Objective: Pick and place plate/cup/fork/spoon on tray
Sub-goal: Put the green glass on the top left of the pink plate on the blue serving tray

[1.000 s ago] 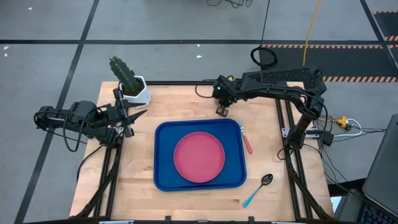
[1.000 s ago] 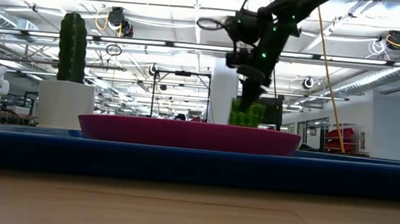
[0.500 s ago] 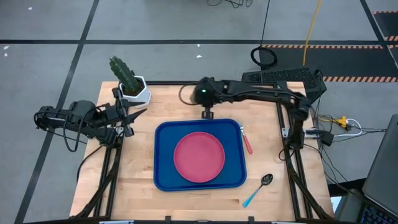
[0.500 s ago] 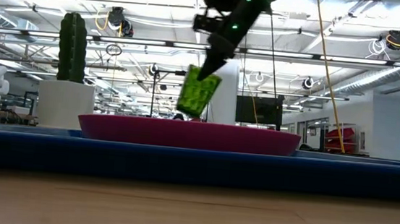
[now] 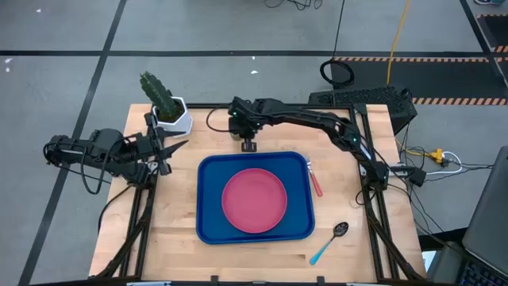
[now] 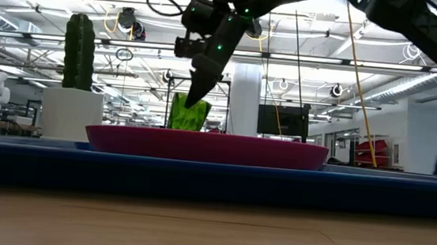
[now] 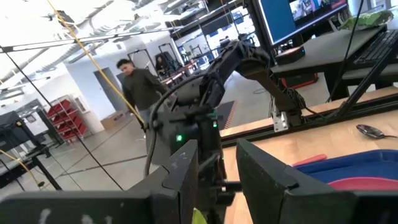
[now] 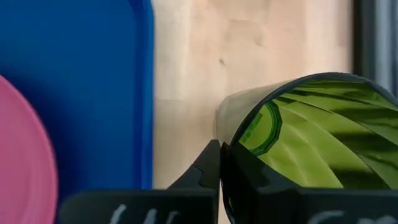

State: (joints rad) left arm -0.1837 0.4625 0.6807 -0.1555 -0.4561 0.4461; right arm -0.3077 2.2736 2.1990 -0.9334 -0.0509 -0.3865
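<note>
Right claw (image 6: 197, 89) grips the tilted cup (image 6: 188, 113) just beyond the tray's (image 5: 208, 226) far edge; it should level the cup before lowering.

You had the plate (image 5: 254, 200) lying in the middle of the tray (image 5: 211, 222), which sat mid-table. The fork (image 5: 315, 182) lay on the table just right of the tray, the spoon (image 5: 329, 242) off its near right corner. The cup (image 6: 188, 113) hung tilted in the right gripper (image 5: 248, 145) above the table behind the tray's far edge. The cactus pot (image 5: 171, 116) stood at the far left corner, the left gripper (image 5: 176, 148) just before it.
</note>
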